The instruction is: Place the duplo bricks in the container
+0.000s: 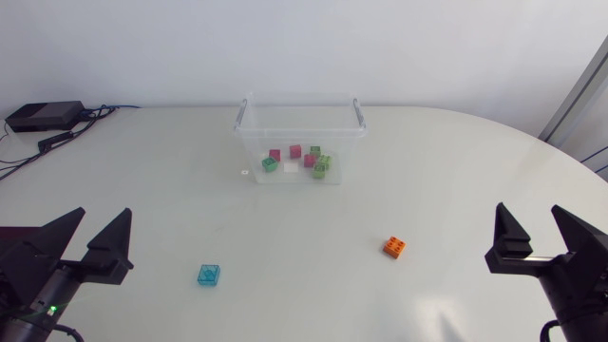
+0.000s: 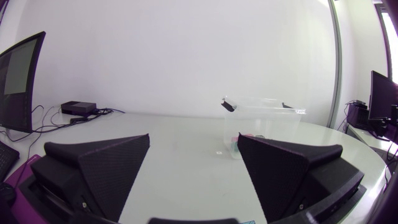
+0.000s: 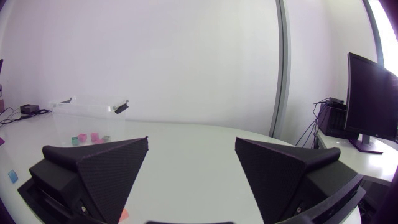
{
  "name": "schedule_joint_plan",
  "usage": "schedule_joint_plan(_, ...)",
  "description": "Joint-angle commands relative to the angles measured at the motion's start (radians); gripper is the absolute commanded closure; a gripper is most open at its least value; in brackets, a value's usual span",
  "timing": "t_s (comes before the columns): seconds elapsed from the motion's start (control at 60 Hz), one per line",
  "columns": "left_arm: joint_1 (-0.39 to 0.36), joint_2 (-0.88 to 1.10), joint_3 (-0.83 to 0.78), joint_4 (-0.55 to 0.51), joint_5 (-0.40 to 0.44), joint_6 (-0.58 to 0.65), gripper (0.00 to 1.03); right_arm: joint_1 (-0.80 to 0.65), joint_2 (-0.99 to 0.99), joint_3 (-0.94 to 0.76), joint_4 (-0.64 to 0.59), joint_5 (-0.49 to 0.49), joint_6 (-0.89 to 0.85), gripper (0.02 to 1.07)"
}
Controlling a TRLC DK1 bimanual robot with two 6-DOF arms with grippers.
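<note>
Teal brick (image 1: 209, 275), orange brick (image 1: 396, 247)

Bright, even light; fisheye-bent edges

The white rounded table (image 1: 285, 223) carried a clear plastic container (image 1: 285, 131) near its far edge. A small orange brick (image 1: 396, 247) and a translucent blue brick (image 1: 209, 275) lay nearer, well apart. A flat black box (image 1: 43, 116) with cables sat at its far left corner.

Left arm (image 1: 33, 280) sits at the near-left corner of the table and right arm (image 1: 570, 275) at the near-right corner, both low, roughly level and pointing toward the far side, jaws on each spread wide apart.
</note>
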Motion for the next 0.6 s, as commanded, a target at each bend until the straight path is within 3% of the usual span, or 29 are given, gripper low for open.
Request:
schedule_joint_plan(0.0, 0.002, -0.015, -0.014, -0.001, -0.007, -0.032, 0.04, 0.010, -0.007, -0.022, 0.003, -0.001, 0.018, 0.06)
schedule_joint_plan(0.583, 0.003, -0.015, -0.016, 0.013, -0.007, -0.031, 0.05, 0.011, -0.008, -0.022, 0.004, 0.000, 0.016, 0.06)
